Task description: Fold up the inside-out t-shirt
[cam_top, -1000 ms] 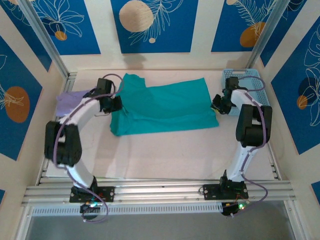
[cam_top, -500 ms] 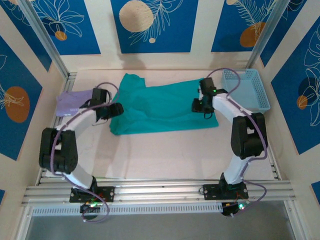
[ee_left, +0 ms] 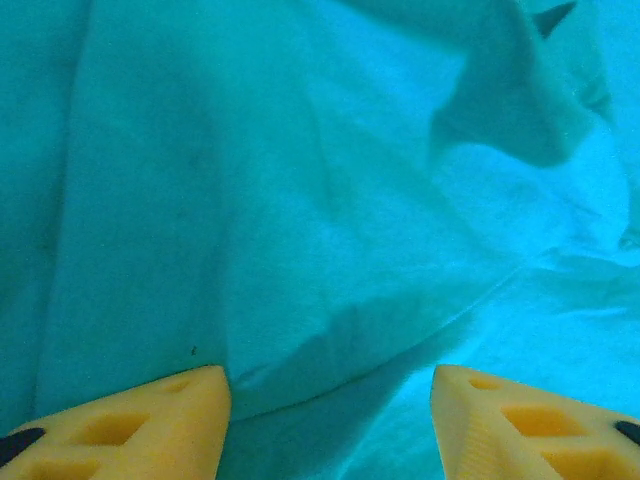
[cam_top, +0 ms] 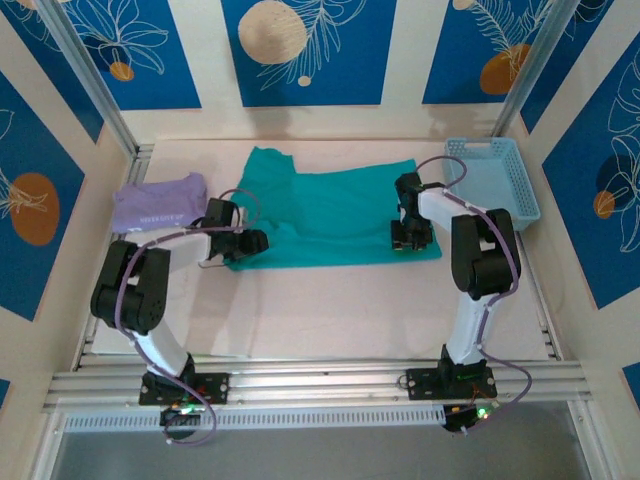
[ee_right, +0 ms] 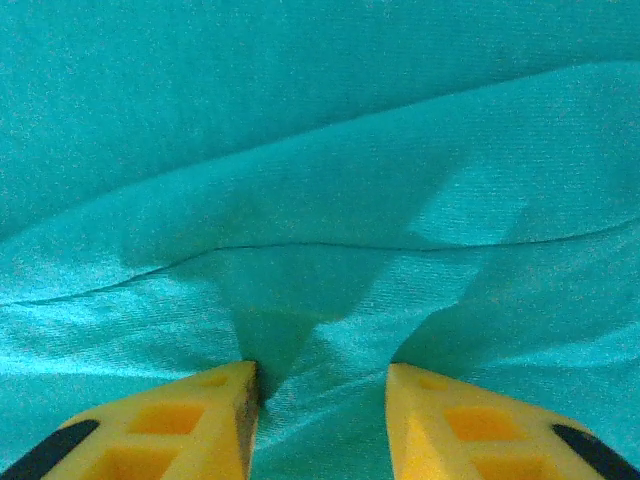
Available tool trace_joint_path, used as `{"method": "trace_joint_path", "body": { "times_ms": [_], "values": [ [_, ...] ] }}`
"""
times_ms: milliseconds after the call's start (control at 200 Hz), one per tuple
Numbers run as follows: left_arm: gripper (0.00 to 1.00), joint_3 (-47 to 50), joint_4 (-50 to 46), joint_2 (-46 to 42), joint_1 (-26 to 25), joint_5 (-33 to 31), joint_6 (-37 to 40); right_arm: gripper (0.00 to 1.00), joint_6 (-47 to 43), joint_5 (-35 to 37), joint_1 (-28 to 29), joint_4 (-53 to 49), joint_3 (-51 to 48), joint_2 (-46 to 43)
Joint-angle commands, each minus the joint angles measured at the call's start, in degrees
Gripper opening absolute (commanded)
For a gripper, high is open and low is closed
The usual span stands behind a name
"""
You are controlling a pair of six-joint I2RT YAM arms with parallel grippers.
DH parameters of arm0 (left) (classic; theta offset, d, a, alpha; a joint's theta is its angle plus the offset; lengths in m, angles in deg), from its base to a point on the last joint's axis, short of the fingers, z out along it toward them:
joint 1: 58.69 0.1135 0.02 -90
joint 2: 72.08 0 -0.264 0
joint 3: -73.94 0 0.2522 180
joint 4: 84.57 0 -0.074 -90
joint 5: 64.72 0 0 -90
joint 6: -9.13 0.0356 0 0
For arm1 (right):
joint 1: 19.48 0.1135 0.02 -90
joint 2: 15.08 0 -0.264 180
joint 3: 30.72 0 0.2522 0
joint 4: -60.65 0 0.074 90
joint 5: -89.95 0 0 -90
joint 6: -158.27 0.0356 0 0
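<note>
The inside-out t-shirt (cam_top: 325, 210) is teal-green and lies flat across the back middle of the table, folded lengthwise. My left gripper (cam_top: 255, 241) sits low at its near-left corner. In the left wrist view the left gripper (ee_left: 328, 378) is open, its yellow fingertips (ee_left: 190, 400) wide apart over a fold edge of the t-shirt (ee_left: 300, 200). My right gripper (cam_top: 412, 238) is down on the near-right corner. Seen from its wrist, the right gripper (ee_right: 321, 372) is open on the t-shirt (ee_right: 320, 150), with a small ridge of cloth between the fingers.
A folded lavender shirt (cam_top: 155, 203) lies at the left, just beyond the left arm. A light blue basket (cam_top: 495, 180) stands at the back right. The white table (cam_top: 330, 310) is bare in front of the t-shirt.
The left gripper opened and slid from the t-shirt's left edge to its near-left corner. The right gripper swung from beside the basket onto the t-shirt's near-right corner.
</note>
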Motion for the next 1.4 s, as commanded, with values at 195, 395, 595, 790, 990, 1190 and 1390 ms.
{"method": "trace_joint_path", "body": {
  "times_ms": [195,395,595,790,990,1190,1390],
  "values": [
    [0.58,10.65,-4.75,-14.85,-2.33,1.07,-0.53,0.42,1.33,-1.31,3.29,0.68,-11.16,-19.73],
    [0.58,8.81,-3.13,-14.02,-0.76,-1.11,-0.47,0.49,1.87,-25.81,15.53,21.66,-7.27,-16.75],
    [0.58,9.05,-1.54,-13.30,-0.64,-1.52,-1.10,0.49,6.74,-29.27,23.21,23.73,9.56,1.11],
    [0.58,10.42,0.16,-12.07,-0.63,-1.27,-1.13,0.42,8.26,-28.23,25.65,14.50,26.54,16.15],
    [0.58,11.13,1.10,-10.62,-0.55,-1.42,-0.45,0.40,7.51,-25.49,26.54,8.87,33.60,21.42],
    [0.58,11.35,2.07,-9.62,-0.55,-0.58,-0.48,0.39,7.41,-23.39,27.11,3.57,39.47,24.83],
    [0.58,11.70,2.14,-10.00,-0.53,-0.82,-0.33,0.39,6.33,-22.96,27.51,-0.01,43.44,27.06]
  ]
}}
